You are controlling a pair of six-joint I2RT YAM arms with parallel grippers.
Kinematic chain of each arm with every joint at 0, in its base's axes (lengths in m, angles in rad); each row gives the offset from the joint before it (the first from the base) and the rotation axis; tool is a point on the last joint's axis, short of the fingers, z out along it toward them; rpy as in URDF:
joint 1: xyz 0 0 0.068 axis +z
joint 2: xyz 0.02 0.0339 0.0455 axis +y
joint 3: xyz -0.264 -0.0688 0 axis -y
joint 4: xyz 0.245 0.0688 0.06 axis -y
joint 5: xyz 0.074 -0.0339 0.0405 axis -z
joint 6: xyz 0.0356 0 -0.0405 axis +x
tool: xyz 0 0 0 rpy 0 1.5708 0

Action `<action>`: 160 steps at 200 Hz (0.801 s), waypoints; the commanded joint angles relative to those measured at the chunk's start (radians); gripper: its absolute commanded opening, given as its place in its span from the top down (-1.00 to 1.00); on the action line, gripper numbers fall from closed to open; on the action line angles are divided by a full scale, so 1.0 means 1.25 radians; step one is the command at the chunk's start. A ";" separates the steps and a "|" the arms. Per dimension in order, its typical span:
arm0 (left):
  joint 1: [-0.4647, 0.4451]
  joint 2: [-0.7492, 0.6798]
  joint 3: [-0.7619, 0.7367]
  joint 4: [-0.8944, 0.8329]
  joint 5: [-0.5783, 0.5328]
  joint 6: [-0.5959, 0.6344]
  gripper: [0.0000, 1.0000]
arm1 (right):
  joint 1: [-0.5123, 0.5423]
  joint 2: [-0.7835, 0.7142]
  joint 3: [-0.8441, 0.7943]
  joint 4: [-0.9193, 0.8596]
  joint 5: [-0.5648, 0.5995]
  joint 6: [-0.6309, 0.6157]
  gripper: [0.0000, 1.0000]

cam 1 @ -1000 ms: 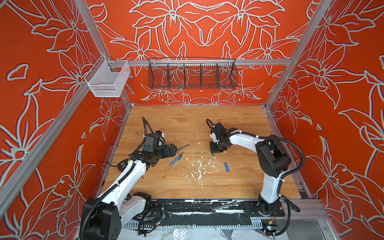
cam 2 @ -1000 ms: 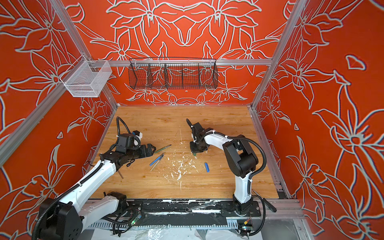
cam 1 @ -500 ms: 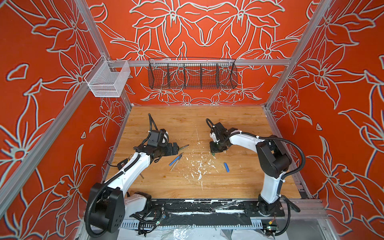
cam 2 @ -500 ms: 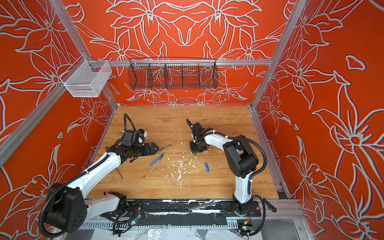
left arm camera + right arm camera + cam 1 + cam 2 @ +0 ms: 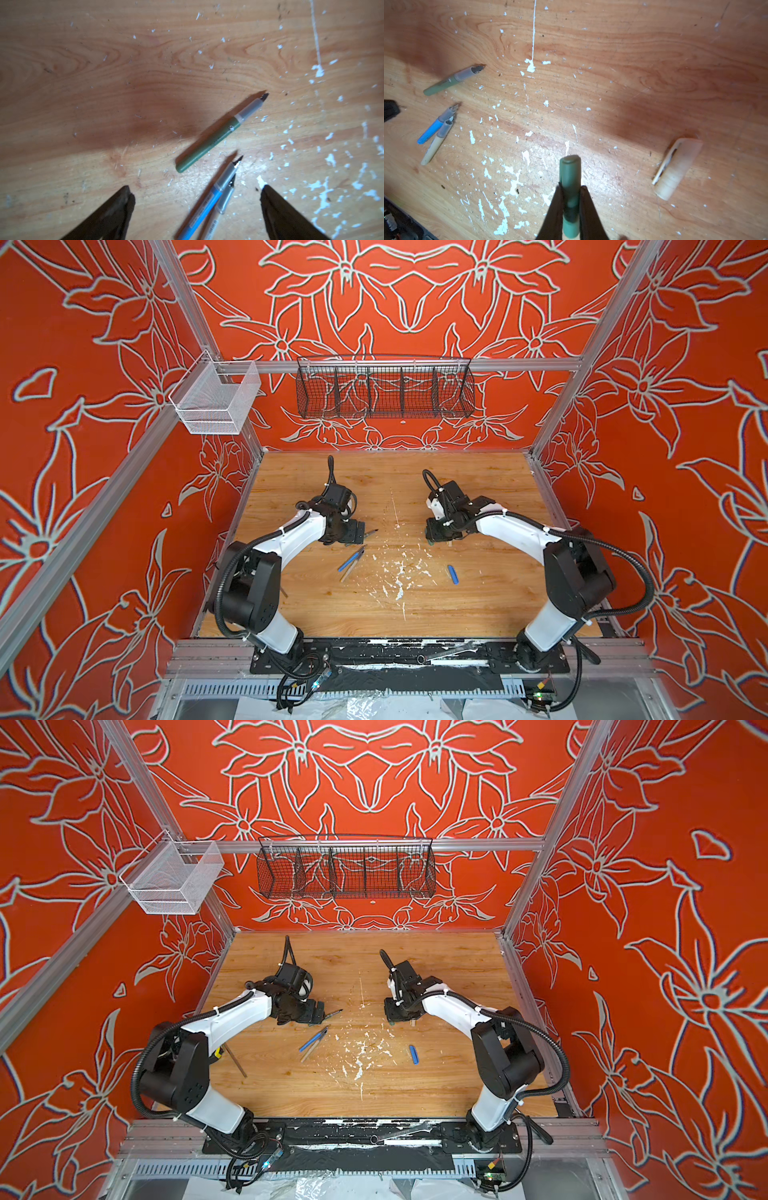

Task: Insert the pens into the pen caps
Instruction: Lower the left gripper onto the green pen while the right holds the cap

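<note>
My right gripper (image 5: 571,187) is shut on the olive green cap (image 5: 569,170), low over the table's middle right (image 5: 441,537). The beige cap (image 5: 677,170) lies beside it, and the blue cap (image 5: 453,574) lies nearer the front. My left gripper (image 5: 195,191) is open and holds nothing. It hovers at the table's middle left (image 5: 357,533). The green pen (image 5: 220,133) lies just beyond its fingertips. The blue pen (image 5: 205,209) and beige pen (image 5: 223,199) lie side by side between the open fingers, lower on the table. All three dark tips point toward the right arm.
White paint flecks (image 5: 399,572) cover the wooden table's middle. A black wire basket (image 5: 384,387) hangs on the back wall and a white mesh bin (image 5: 214,400) on the left rail. A thin stick (image 5: 235,1060) lies by the left arm's base.
My left arm has swung forward and to the right, bringing its open gripper up to the green pen. The right gripper has finished closing on the green cap and risen a little.
</note>
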 commanded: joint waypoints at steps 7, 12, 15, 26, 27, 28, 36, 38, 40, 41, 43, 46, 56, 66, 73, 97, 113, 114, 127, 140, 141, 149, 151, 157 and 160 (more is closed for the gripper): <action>-0.004 0.038 0.023 -0.060 -0.028 0.039 -0.76 | -0.003 -0.044 -0.051 0.014 0.003 0.020 0.74; -0.004 0.044 0.025 -0.061 -0.027 0.044 -0.74 | -0.003 -0.048 -0.057 0.018 0.001 0.022 0.74; -0.004 0.048 0.026 -0.060 -0.027 0.046 -0.72 | -0.004 -0.051 -0.061 0.020 0.000 0.023 0.74; -0.006 0.060 0.029 -0.055 -0.023 0.054 -0.68 | -0.003 -0.058 -0.072 0.027 -0.002 0.027 0.74; -0.006 0.060 0.030 -0.055 -0.022 0.056 -0.67 | -0.004 -0.060 -0.073 0.026 -0.002 0.027 0.74; -0.006 0.062 0.030 -0.055 -0.021 0.057 -0.67 | -0.003 -0.060 -0.074 0.028 -0.002 0.027 0.74; -0.007 0.069 0.034 -0.051 -0.013 0.067 -0.62 | -0.004 -0.064 -0.081 0.029 -0.002 0.029 0.74; -0.009 0.070 0.035 -0.051 -0.015 0.068 -0.61 | -0.004 -0.064 -0.083 0.030 -0.002 0.030 0.74; -0.009 0.071 0.036 -0.050 -0.017 0.068 -0.61 | -0.003 -0.066 -0.084 0.031 -0.003 0.030 0.74; -0.009 0.073 0.036 -0.050 -0.019 0.069 -0.60 | -0.004 -0.067 -0.085 0.032 -0.003 0.030 0.74; -0.011 0.074 0.038 -0.050 -0.022 0.069 -0.60 | -0.003 -0.068 -0.087 0.033 -0.004 0.031 0.74; -0.012 0.076 0.040 -0.050 -0.025 0.070 -0.59 | -0.003 -0.070 -0.090 0.034 -0.004 0.031 0.74; -0.012 0.082 0.045 -0.048 -0.032 0.079 -0.57 | -0.003 -0.077 -0.100 0.040 -0.007 0.036 0.74; -0.013 0.088 0.051 -0.048 -0.035 0.090 -0.52 | -0.003 -0.083 -0.109 0.049 -0.011 0.040 0.74; -0.013 0.094 0.055 -0.049 -0.034 0.099 -0.49 | -0.003 -0.086 -0.114 0.053 -0.014 0.042 0.74; -0.014 0.119 0.066 -0.051 -0.030 0.127 -0.38 | -0.003 -0.092 -0.124 0.062 -0.021 0.045 0.74; -0.018 0.134 0.066 -0.052 -0.019 0.157 -0.37 | -0.003 -0.095 -0.125 0.061 -0.023 0.044 0.74; -0.018 0.135 0.066 -0.052 -0.021 0.158 -0.37 | -0.004 -0.096 -0.125 0.061 -0.024 0.044 0.74; -0.020 0.145 0.070 -0.053 -0.024 0.162 -0.36 | -0.003 -0.096 -0.123 0.059 -0.031 0.042 0.74; -0.020 0.155 0.073 -0.056 -0.017 0.165 -0.36 | -0.003 -0.098 -0.122 0.061 -0.038 0.044 0.74; -0.020 0.156 0.073 -0.056 -0.017 0.165 -0.36 | -0.003 -0.099 -0.123 0.062 -0.039 0.043 0.74; -0.020 0.164 0.079 -0.058 -0.017 0.167 -0.35 | -0.003 -0.102 -0.123 0.063 -0.043 0.043 0.74; -0.020 0.166 0.080 -0.059 -0.017 0.168 -0.35 | -0.003 -0.102 -0.122 0.062 -0.044 0.042 0.74; -0.020 0.172 0.084 -0.061 -0.017 0.171 -0.34 | -0.003 -0.102 -0.122 0.062 -0.047 0.043 0.74; -0.021 0.176 0.087 -0.063 -0.017 0.171 -0.32 | -0.004 -0.103 -0.122 0.063 -0.047 0.043 0.74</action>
